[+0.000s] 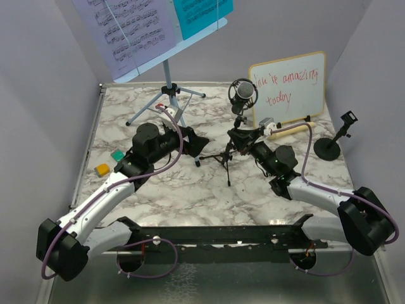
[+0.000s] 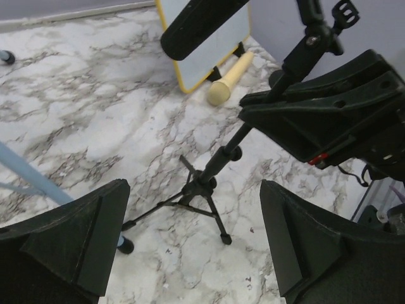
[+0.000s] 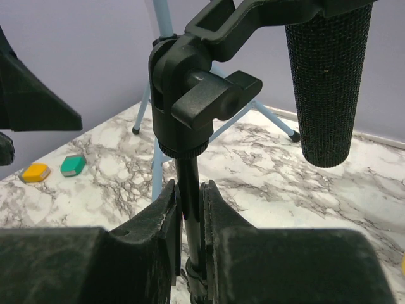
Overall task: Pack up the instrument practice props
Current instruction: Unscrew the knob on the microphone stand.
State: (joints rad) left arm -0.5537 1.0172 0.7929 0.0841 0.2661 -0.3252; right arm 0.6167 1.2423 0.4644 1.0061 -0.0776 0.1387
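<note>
Our left gripper (image 1: 193, 143) hangs wide open near the small tripod (image 2: 201, 193) of the black studio microphone (image 1: 243, 93), upright mid-table; our right gripper (image 3: 188, 218) pinches its pole (image 3: 188, 180). We judge a one-sided lift could swing the top-heavy head and topple it — or slip.

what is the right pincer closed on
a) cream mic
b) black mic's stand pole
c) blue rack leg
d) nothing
b: in the right wrist view the right pincer has both fingers pressed against the thin stand pole, below the black mic.
</note>
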